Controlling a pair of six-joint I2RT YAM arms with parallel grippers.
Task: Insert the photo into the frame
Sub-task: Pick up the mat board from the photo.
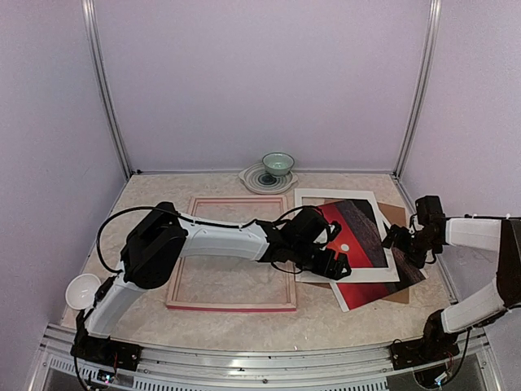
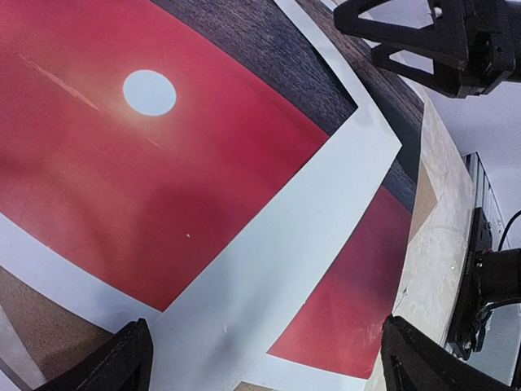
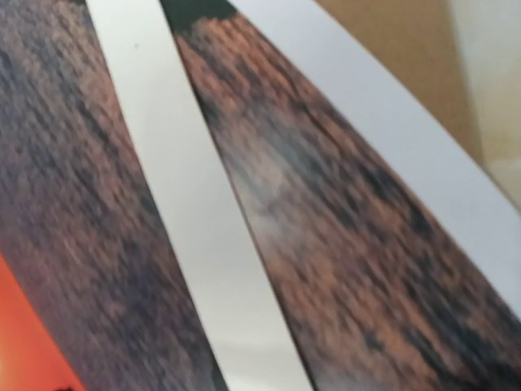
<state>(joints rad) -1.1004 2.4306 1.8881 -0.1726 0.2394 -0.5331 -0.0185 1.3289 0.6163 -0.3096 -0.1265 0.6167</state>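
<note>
Red sunset photo print (image 1: 348, 230) lying beside pink-red wooden frame (image 1: 232, 306).
Left gripper (image 1: 335, 265) and right gripper (image 1: 393, 237) are hovering spread, readying to lift it.

A white mat strip (image 3: 207, 244) crosses the photo (image 3: 358, 269), brown sea on both sides.

Bowl (image 1: 278, 164) on plate (image 1: 249, 178), white mat (image 1: 334, 194)

One photo (image 1: 366, 236), one frame (image 1: 232, 306), one mat (image 1: 334, 195).
</note>
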